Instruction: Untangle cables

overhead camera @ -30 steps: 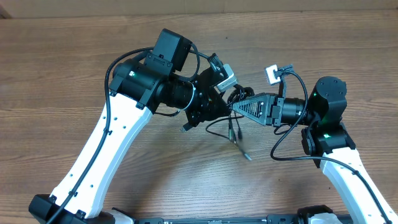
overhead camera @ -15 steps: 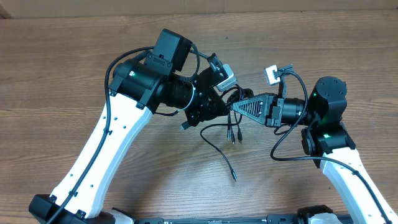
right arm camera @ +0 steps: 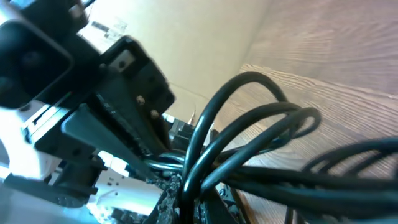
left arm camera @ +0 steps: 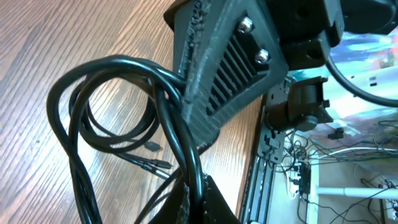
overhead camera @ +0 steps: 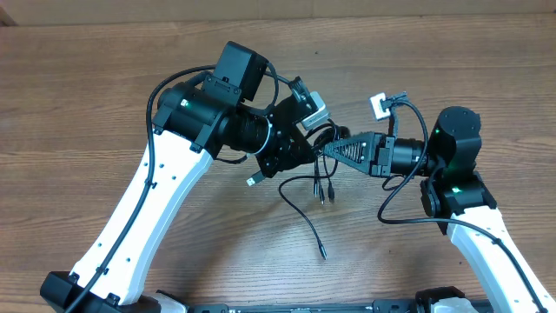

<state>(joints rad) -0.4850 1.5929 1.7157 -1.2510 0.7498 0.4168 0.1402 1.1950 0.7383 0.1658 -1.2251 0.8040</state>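
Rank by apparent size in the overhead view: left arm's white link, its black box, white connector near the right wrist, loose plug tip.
1. Left arm's white link
2. Black box
3. White connector
4. Loose plug tip

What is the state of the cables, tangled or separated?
Tangled: the cables cross in one looped bunch held between the left gripper and right gripper; some ends trail free.

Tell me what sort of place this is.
Likely a robotics lab or workshop: a left arm and right arm at a wooden table hold thin cables, and the left wrist view shows loose wires beyond the table edge.
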